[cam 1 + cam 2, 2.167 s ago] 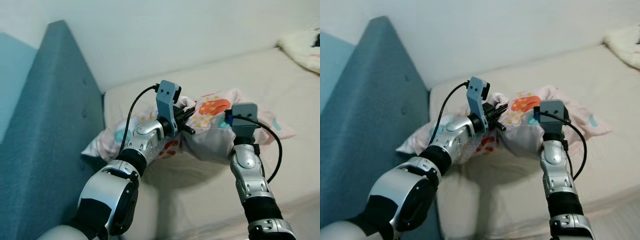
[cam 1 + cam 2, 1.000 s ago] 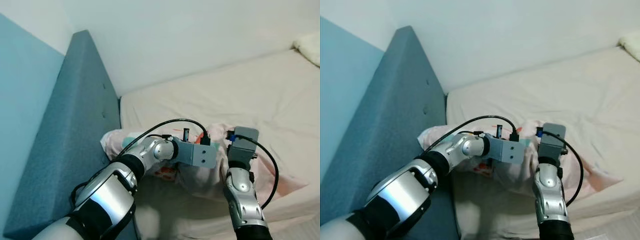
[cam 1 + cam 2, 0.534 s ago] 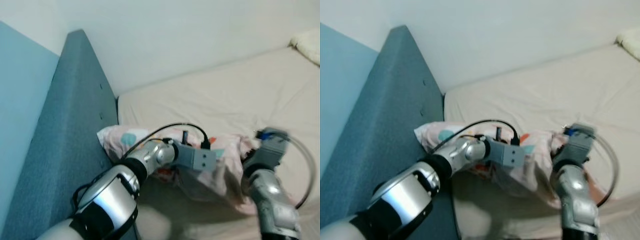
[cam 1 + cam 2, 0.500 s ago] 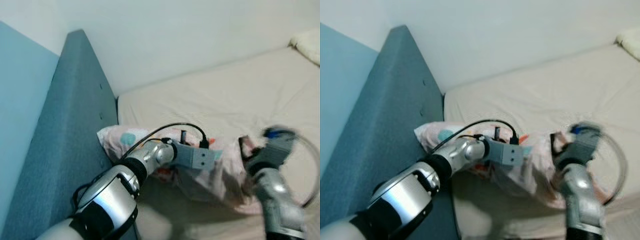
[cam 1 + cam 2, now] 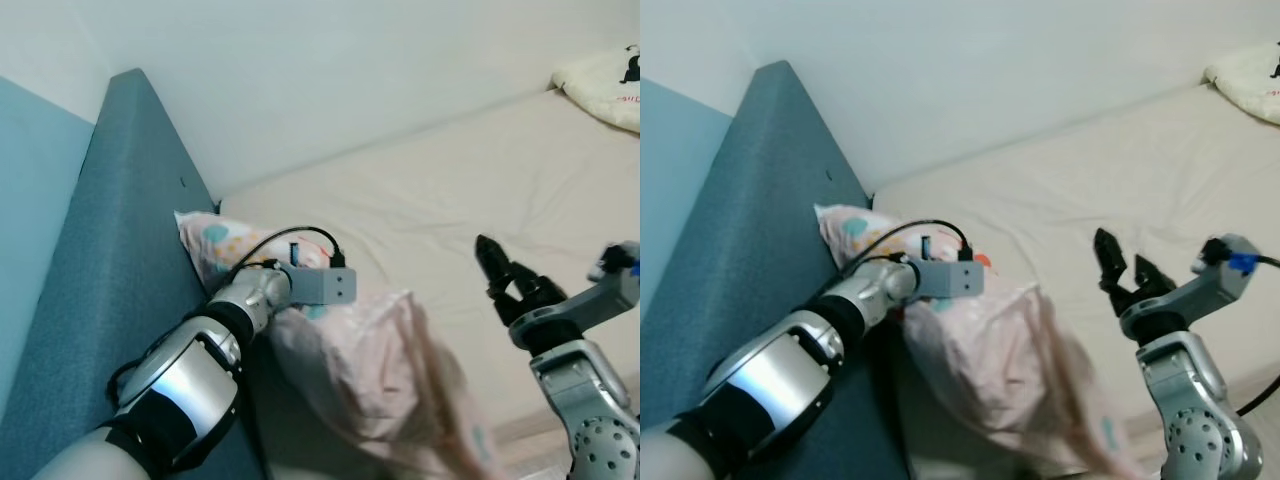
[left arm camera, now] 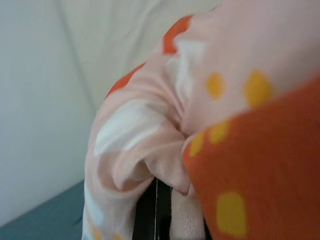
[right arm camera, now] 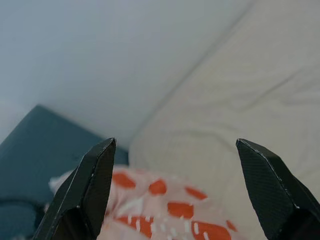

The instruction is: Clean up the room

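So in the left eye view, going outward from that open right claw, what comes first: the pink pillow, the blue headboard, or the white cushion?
From the right gripper:
1. Pink pillow, just to its left.
2. White cushion, far corner on the right.
3. Blue headboard, far left.

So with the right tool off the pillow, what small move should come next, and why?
Probably lower the left tool to settle the pillow by the headboard: it is shut on the cloth, and the pillow sags over the mattress edge. The right tool hangs open.

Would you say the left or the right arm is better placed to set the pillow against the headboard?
Probably the left. The left gripper is shut on the pillow beside the headboard, while the right gripper hangs open over the mattress, apart from it.
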`<state>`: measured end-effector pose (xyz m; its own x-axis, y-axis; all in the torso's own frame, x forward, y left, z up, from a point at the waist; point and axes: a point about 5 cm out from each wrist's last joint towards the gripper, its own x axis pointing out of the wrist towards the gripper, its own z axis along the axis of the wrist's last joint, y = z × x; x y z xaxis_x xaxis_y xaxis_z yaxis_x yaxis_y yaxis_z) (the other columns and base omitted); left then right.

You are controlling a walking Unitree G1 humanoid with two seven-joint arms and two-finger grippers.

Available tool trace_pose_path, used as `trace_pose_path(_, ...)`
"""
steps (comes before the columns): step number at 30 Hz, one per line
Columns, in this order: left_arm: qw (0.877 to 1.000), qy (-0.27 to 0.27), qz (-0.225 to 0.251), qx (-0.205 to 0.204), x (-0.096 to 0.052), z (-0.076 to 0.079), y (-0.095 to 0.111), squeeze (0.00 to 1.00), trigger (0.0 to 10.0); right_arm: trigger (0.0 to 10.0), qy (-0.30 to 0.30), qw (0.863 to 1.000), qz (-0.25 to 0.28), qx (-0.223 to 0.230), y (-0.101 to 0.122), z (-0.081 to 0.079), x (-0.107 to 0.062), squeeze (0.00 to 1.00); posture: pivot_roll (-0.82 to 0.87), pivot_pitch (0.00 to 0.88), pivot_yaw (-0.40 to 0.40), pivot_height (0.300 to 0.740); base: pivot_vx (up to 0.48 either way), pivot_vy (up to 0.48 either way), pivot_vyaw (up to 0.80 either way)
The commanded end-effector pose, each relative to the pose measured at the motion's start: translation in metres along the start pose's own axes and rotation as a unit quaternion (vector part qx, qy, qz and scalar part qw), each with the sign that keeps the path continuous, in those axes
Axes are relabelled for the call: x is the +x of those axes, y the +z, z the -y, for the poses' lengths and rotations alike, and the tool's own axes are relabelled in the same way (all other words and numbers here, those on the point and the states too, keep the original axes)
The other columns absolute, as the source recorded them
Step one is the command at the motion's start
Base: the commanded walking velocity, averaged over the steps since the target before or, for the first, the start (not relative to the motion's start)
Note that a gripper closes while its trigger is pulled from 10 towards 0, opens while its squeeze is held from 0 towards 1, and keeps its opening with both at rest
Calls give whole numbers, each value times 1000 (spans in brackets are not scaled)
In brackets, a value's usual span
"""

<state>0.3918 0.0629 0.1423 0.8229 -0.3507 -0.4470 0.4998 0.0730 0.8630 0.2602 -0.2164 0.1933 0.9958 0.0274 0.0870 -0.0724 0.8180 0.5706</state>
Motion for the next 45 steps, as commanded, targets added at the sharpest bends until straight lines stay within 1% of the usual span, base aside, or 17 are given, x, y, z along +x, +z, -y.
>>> trace_pose_path(1, 998, 23, -58, -5, -6, -9, -28, 0, 10000, 10000, 7, 1000, -26, 0, -12, -5, 0, 0, -317, 159, 197, 740, 0, 0, 0)
trace_pose_path(6, 992, 49, -86, -72, -10, -12, -45, 0, 10000, 10000, 8, 997, -77, -5, -24, -9, 8, 0, -301, 144, 194, 740, 0, 0, 0)
trace_pose_path(9, 988, 28, -107, -104, -11, 11, -57, 0, 10000, 10000, 9, 992, -118, -37, -39, -12, 11, 0, -297, 137, 191, 740, 0, 0, 0)
trace_pose_path(10, 986, 9, -126, -111, -12, 28, -66, 0, 10000, 10000, -2, 989, -135, -53, -48, -11, 12, 0, -297, 137, 190, 740, 0, 0, 0)
trace_pose_path(13, 983, -3, -143, -118, -15, 42, -75, 0, 10000, 10000, -11, 988, -144, -60, -56, -11, 13, 0, -290, 135, 186, 740, 0, 0, 0)
trace_pose_path(14, 981, 2, -152, -119, -16, 47, -80, 325, 10000, 10000, -13, 988, -143, -57, -59, -11, 14, 0, -290, 135, 186, 740, 0, 0, 0)
trace_pose_path(15, 980, 13, -160, -119, -18, 49, -84, 1000, 10000, 10000, -12, 988, -141, -54, -61, -12, 15, 0, -290, 135, 186, 740, 0, 0, 0)
trace_pose_path(18, 977, 43, -171, -122, -20, 49, -91, 1000, 10000, 10000, -10, 989, -138, -53, -63, -14, 16, 0, -287, 133, 182, 740, 0, 0, 0)
trace_pose_path(22, 970, 125, -171, -117, -25, 34, -97, 1000, 10000, 10000, -6, 990, -123, -64, -60, -17, 18, 0, -288, 135, 178, 740, 0, 0, 0)
trace_pose_path(26, 966, 165, -165, -114, -26, 22, -97, 1000, 10000, 10000, -12, 991, -111, -70, -57, -16, 20, 0, -294, 133, 179, 740, 0, 0, 0)
trace_pose_path(37, 953, 187, -208, -118, -37, 17, -119, 1000, 10000, 10000, -17, 991, -109, -82, -57, -13, 20, 0, -289, 129, 178, 740, 0, 0, 0)
trace_pose_path(38, 949, 191, -218, -125, -40, 18, -125, 1000, 10000, 10000, -16, 991, -108, -83, -57, -13, 21, 0, -287, 129, 178, 740, 0, 0, 0)
trace_pose_path(39, 939, 200, -221, -173, -45, 17, -134, 1000, 10000, 10000, -18, 991, -102, -84, -56, -12, 22, 0, -275, 127, 176, 740, 0, 0, 0)
trace_pose_path(41, 939, 200, -221, -173, -45, 17, -134, 1000, 10000, 10000, -18, 991, -102, -84, -56, -12, 22, 0, -275, 127, 176, 740, 0, 0, 0)
trace_pose_path(43, 925, 193, -214, -248, -52, 19, -147, 1000, 10000, 10000, -31, 991, -94, -89, -55, -4, 23, 0, -261, 125, 170, 740, 0, 0, 0)
trace_pose_path(44, 925, 193, -214, -248, -52, 19, -147, 1000, 10000, 10000, -31, 991, -94, -89, -55, -4, 23, 0, -261, 125, 170, 740, 0, 0, 0)
trace_pose_path(45, 922, 171, -198, -284, -53, 23, -149, 1000, 10000, 10000, -39, 990, -95, -94, -54, 0, 24, 0, -258, 125, 169, 740, 0, 0, 0)
